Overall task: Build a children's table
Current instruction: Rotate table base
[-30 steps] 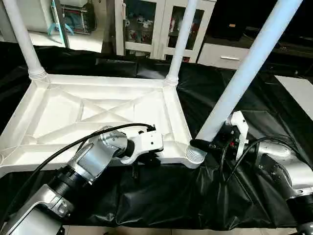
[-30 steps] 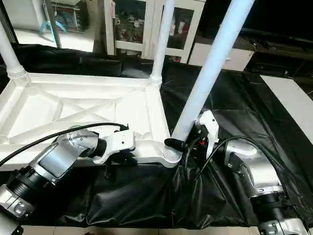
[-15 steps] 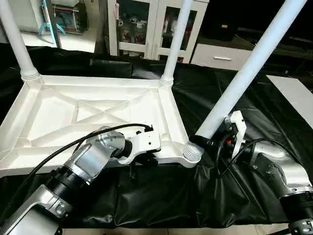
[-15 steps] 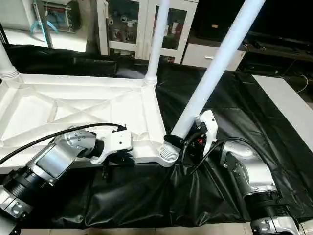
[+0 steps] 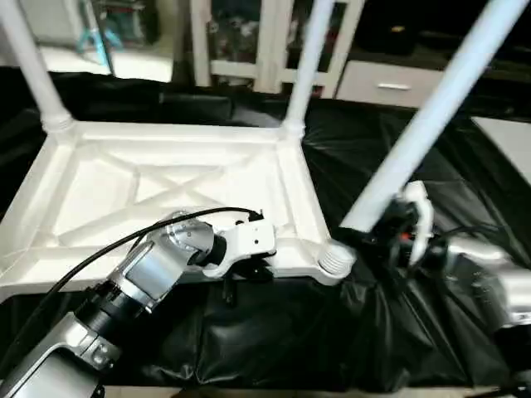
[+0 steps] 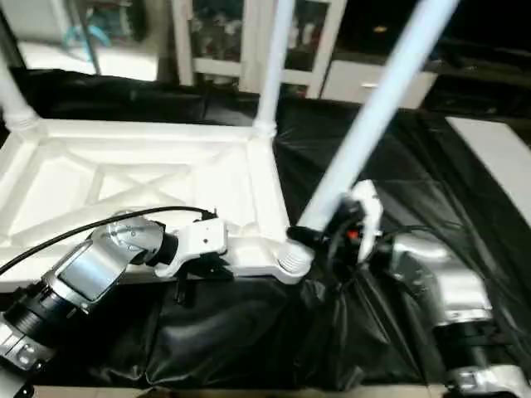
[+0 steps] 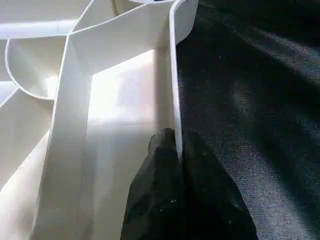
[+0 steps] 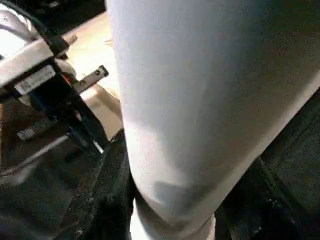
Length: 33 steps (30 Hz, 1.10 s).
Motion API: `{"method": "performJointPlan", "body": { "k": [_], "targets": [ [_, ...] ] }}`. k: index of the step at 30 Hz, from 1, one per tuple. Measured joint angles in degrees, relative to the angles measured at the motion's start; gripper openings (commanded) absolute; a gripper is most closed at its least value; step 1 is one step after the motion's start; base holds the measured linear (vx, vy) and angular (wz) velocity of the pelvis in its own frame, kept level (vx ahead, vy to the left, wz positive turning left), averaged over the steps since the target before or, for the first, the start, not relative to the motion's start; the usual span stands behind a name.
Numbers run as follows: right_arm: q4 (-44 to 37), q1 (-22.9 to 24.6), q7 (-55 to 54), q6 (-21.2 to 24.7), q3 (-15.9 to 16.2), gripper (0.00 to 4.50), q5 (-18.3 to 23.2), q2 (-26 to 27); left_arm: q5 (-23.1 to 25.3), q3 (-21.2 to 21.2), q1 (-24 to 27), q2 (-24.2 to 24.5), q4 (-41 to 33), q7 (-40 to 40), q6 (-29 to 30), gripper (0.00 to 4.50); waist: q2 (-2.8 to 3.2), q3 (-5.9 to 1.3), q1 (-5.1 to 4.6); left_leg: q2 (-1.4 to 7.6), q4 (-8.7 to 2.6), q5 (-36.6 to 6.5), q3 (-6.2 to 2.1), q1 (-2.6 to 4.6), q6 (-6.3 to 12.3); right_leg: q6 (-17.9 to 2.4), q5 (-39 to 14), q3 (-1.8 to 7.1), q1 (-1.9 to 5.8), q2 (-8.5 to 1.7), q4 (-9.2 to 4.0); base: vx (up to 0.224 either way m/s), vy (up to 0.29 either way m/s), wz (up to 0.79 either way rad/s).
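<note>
Tabletop: the white tabletop [image 5: 166,178] lies upside down on the black cloth [image 5: 274,340] in front of me, its X-ribbed underside facing up
My left gripper: my left gripper [image 7: 176,165] is pinched almost fully closed on the thin wall of the tabletop's near rim, one black finger [image 7: 157,185] inside the wall and the other on the cloth side; from my head I see it at the near edge [image 5: 249,269], just beside the near right corner
My right gripper: my right gripper [image 5: 377,236] is about half open and clamped around the near right leg [image 5: 423,124] low down, just above its ribbed end; the wrist view shows the white tube between my two dark fingers [image 8: 107,195]
Near right leg: its ribbed end [image 5: 336,261] sits at the near right corner socket, and the tube leans away to my right instead of standing straight; I cannot tell how deep it is seated
Far legs: one leg [image 5: 307,62] stands in the far right corner socket and another [image 5: 29,62] in the far left one, both close to upright
Behind the cloth: white cabinets with glass doors [image 5: 249,41]
</note>
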Motion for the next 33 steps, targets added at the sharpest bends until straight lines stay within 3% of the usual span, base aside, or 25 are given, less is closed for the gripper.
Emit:
{"method": "performJointPlan", "body": {
  "k": [6,11,18,21,25,33],
  "targets": [
    [-2.37,-0.04,1.17,2.74,-1.33,1.84,1.60,-1.59,-0.08,0.08,-0.38,0.02,-0.57,-0.16,-0.53,0.00,0.08,0.00,1.56,0.40,-0.04,0.24,0.50,-0.44,0.21,0.75,-0.55,0.19,-0.97,0.07,1.23,0.000,0.000,0.00],
    [-3.73,-0.87,-0.43,6.68,-7.27,1.84,6.19,-2.04,-0.05,0.48,-0.35,0.43,-0.43,0.08,-0.50,0.00,0.03,0.04,1.19,0.44,0.13,0.23,0.56,-0.45,0.19,0.66,-0.49,0.23,-0.98,0.08,1.26,0.000,0.000,0.00],
    [-4.25,-2.73,-1.32,10.47,-10.33,1.84,11.11,-0.97,0.03,0.59,-0.32,0.50,-0.28,0.33,-0.51,0.00,-0.03,0.06,1.13,0.48,0.43,0.05,0.56,-0.46,-0.09,0.60,-0.45,0.25,-0.96,0.07,1.44,0.000,0.000,0.00],
    [-5.73,-1.35,-0.67,11.30,-9.52,1.84,10.11,-1.93,0.01,0.59,-0.32,0.57,-0.28,0.25,-0.59,0.00,-0.03,0.06,1.26,0.49,0.44,0.06,0.56,-0.46,-0.09,0.61,-0.45,0.24,-0.98,0.08,1.51,0.000,0.000,0.00],
    [-7.16,-0.01,-0.20,11.00,-5.31,1.84,6.65,-2.93,0.04,0.63,-0.32,0.65,-0.16,0.41,-0.63,0.00,-0.06,0.05,1.12,0.52,0.58,0.06,0.56,-0.45,-0.09,0.61,-0.45,0.25,-0.99,0.08,1.65,0.000,0.000,0.00],
    [-7.44,-1.73,-0.74,8.03,-0.17,1.84,0.42,-2.95,0.05,0.69,-0.21,0.89,-0.05,0.42,-0.77,0.00,-0.12,0.07,1.14,0.55,0.86,0.05,0.55,-0.44,-0.10,0.61,-0.46,0.28,-0.99,0.07,1.95,0.000,0.000,0.00]
  ]
}}
